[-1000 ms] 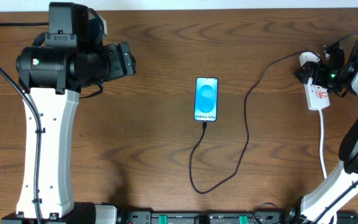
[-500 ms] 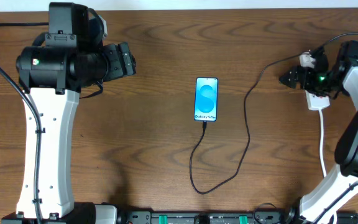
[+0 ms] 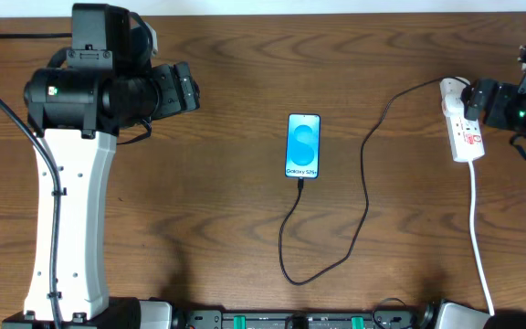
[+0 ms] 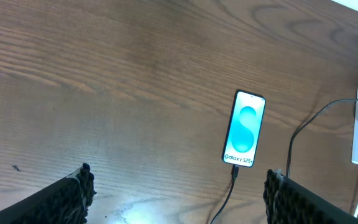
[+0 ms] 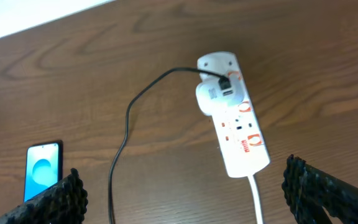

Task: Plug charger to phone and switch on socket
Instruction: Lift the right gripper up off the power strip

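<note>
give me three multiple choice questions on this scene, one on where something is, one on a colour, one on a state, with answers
1. Seen from overhead, on which side of the phone does the socket lie?
A. the robot's left
B. the robot's right
C. underneath it

2. What colour is the charger cable?
A. white
B. red
C. black

3. Where is the charger's plug tip?
A. in the phone's bottom end
B. lying loose, apart from the phone
C. tucked under the phone's top end

Answers:
1 B: the socket sits far out at the right of the overhead view, and the phone is near the middle.
2 C: the thin cable that loops from socket to phone is black.
3 A: the cable ends right at the phone's bottom edge, in both the overhead and the left wrist view.
</note>
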Controlling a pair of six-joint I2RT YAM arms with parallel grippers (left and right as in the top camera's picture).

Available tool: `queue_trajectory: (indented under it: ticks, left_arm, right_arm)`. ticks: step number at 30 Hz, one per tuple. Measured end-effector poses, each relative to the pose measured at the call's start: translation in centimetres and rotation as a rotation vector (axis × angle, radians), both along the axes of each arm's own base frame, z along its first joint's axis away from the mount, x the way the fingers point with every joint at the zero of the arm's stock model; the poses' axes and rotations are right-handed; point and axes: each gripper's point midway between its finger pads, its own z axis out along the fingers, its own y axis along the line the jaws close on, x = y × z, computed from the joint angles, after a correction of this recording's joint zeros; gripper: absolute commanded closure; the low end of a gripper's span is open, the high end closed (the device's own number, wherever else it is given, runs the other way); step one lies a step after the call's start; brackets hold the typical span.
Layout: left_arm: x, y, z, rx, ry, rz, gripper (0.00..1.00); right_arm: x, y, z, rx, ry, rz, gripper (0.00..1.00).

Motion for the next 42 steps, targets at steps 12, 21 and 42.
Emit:
queue_trajectory:
  ticks: [12,21,42]
  left_arm:
    - [0.01,0.0,0.0,0.0,0.0,0.0,0.12]
    - [0.01,0.0,0.0,0.0,0.0,0.0,0.12]
    - [-0.2,0.02,-0.12,0.001,0.009,0.0,0.12]
  right_arm:
    - [-0.45,-0.15,0.48,-0.014,-0.005,-0.011,0.01]
    - [-0.45,-0.16,0.48,-0.016,-0.005,-0.011,0.01]
    - [-0.45,-0.19,0.47,-0.016,-0.005,-0.013,0.01]
